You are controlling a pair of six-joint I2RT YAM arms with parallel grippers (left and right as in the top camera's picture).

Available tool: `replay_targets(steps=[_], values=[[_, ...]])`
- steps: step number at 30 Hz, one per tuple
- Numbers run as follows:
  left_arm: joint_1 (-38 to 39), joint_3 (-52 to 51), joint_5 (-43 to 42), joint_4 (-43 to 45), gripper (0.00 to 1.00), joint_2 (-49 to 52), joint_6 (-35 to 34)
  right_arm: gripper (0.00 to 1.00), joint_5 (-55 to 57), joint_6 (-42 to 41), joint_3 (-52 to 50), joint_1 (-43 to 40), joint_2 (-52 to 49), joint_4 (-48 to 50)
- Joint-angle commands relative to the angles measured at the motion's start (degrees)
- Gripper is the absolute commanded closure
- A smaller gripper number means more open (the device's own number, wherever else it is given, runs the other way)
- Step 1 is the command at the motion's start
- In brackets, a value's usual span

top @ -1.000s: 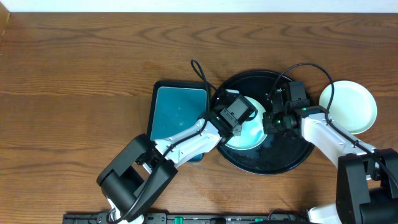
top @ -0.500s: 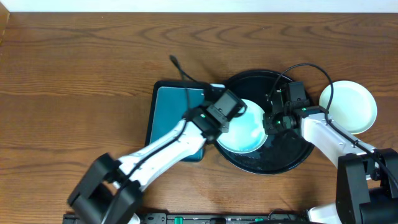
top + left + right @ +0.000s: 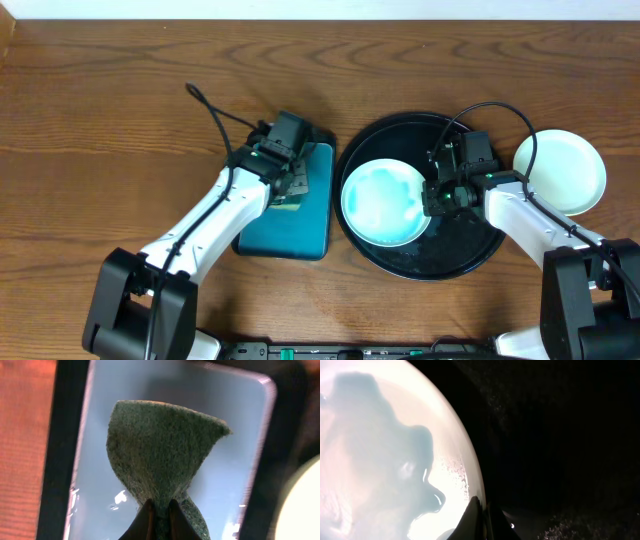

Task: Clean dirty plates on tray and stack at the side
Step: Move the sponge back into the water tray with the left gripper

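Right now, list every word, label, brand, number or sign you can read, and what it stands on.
None readable.
No text on the smeared plate, the side plate, the black tray, the teal tray or the scouring pad.
The dark strip at the overhead view's bottom edge: markings too small to read.

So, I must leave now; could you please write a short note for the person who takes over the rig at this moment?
Left gripper: jaws shut on the pad, above the teal tray.
Right gripper: jaws shut at the rim of the wet plate; it seems to pinch it.
Wet plate lies on the black tray; side plate lies on the table, right of it.
Done: side plate looks clean.
Left: wet plate has a bluish film; finish it, then stack it. Only two plates show.
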State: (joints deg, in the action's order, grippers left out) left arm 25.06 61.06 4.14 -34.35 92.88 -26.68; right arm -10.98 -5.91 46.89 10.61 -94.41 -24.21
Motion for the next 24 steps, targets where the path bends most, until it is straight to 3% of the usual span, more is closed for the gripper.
replay_targets(steps=[1, 11, 24], values=[[-1.3, -1.5, -3.1, -0.1, 0.93, 1.6, 2.5, 0.99, -3.3, 0.0, -0.6, 0.4, 0.3, 0.2], [-1.2, -1.7, -4.8, 0.1, 0.92, 6.6, 3.8, 0.99, -7.8, 0.0, -0.5, -1.2, 0.3, 1.3], [-1.2, -1.7, -4.8, 0.8, 0.92, 9.3, 3.8, 0.99, -13.0, -0.6, -0.5, -9.5, 0.6, 0.2]])
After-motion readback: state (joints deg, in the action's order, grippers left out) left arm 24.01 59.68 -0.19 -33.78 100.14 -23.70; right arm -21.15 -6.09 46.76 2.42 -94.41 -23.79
